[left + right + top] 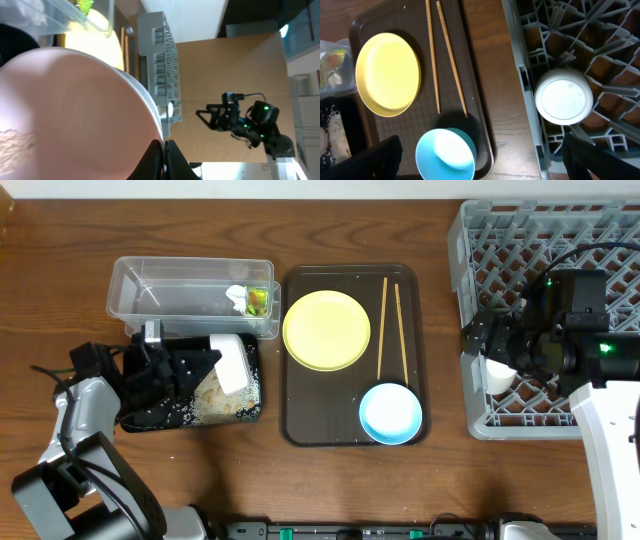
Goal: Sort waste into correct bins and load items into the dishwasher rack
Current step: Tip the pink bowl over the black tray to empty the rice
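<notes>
My left gripper (208,364) (164,150) is shut on the rim of a white dish (231,363) (75,110), held tilted over the black tray (150,418), where rice grains (212,398) lie. The clear tub (180,280) holds the green-and-orange wrapper (259,300) and the white scrap (237,297). The yellow plate (326,330) (388,74), chopsticks (390,325) (442,55) and blue bowl (390,412) (445,154) lie on the brown tray. The white bowl (497,373) (564,96) sits upside down in the grey rack (560,240) (520,85). My right gripper (488,345) (485,160) is open and empty above the rack's left edge.
The dark brown serving tray (300,430) lies in the middle, between the bins and the rack. The rack's upright pegs rise around the white bowl. Bare wooden table (445,330) shows between the tray and the rack.
</notes>
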Controlling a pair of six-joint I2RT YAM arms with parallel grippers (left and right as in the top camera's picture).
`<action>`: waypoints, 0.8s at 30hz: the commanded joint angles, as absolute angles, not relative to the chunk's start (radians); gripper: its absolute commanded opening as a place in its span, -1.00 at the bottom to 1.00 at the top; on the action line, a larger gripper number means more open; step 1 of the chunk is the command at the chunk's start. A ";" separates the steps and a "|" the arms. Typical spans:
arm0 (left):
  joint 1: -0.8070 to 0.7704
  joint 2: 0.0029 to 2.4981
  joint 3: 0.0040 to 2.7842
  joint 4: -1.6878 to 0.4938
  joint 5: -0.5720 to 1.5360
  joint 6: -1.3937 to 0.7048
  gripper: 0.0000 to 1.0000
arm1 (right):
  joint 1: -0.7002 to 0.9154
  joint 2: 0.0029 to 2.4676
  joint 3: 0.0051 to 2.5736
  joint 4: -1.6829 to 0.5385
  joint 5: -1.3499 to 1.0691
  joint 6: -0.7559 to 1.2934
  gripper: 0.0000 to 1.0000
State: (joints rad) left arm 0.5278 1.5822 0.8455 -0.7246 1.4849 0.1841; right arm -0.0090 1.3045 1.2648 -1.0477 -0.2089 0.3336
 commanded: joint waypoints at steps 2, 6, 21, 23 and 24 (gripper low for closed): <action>0.534 1.583 0.841 -0.723 1.286 0.100 -0.88 | 0.001 1.307 1.263 -1.048 -0.207 0.347 0.99; 0.533 1.582 0.843 -0.728 1.571 0.237 -0.88 | 0.001 1.307 1.263 -1.048 -0.207 0.347 0.98; 0.531 1.582 0.835 -0.739 1.424 0.181 -0.88 | 0.001 1.307 1.263 -1.049 -0.207 0.346 0.98; 0.532 1.582 0.842 -0.731 1.389 0.142 -0.88 | 0.001 1.307 1.263 -1.048 -0.207 0.344 0.98; 0.530 1.579 0.848 -0.736 1.356 0.112 -0.88 | 0.001 1.307 1.263 -1.048 -0.207 0.344 0.99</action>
